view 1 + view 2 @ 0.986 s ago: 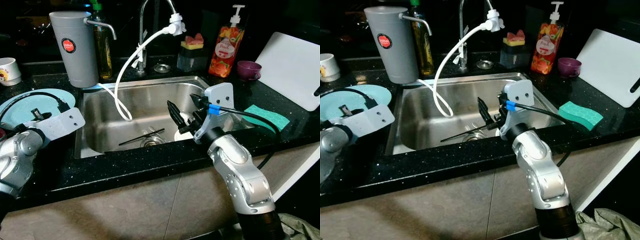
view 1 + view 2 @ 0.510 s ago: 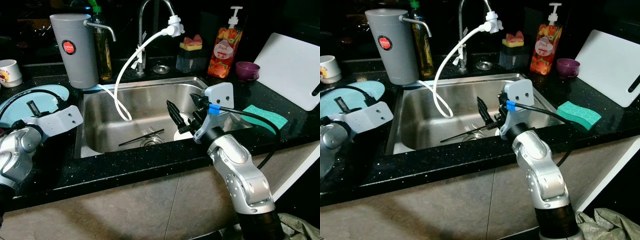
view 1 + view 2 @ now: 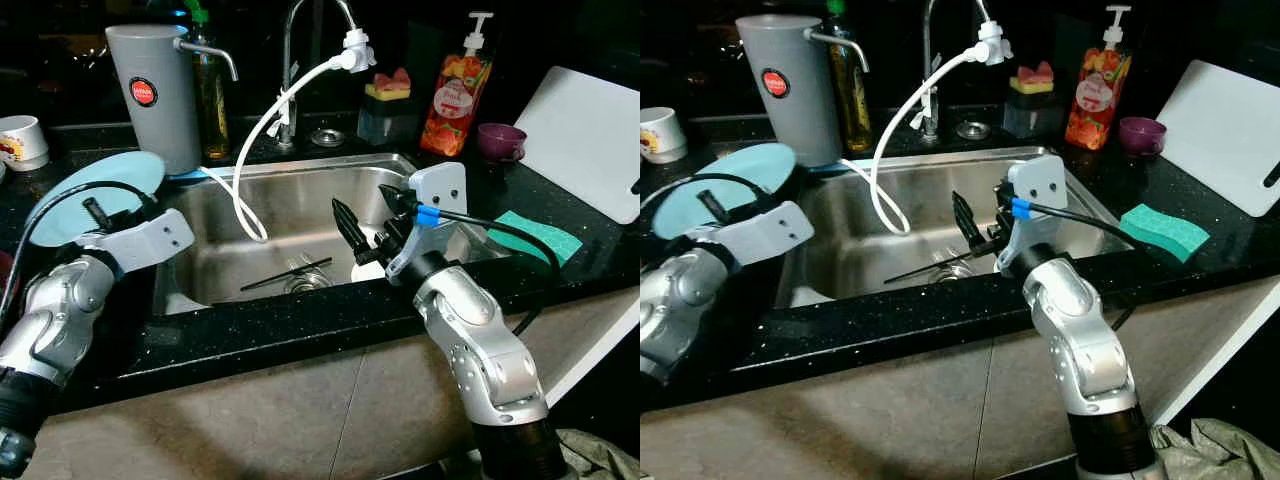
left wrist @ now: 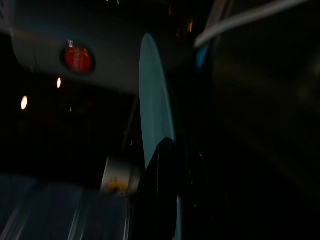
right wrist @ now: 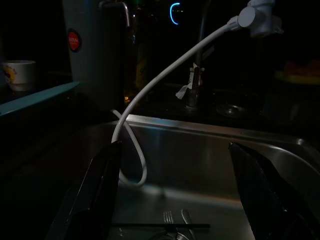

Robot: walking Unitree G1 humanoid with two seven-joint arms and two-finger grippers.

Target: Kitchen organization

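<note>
The left gripper is pinching a light-blue plate by its rim, tilted beside the sink; it could slip. The right gripper is hovering spread above cutlery.

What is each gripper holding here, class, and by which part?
The left gripper grips the light blue plate by its near rim, tilted up. The right gripper, fingers spread over the sink, holds nothing.
</note>
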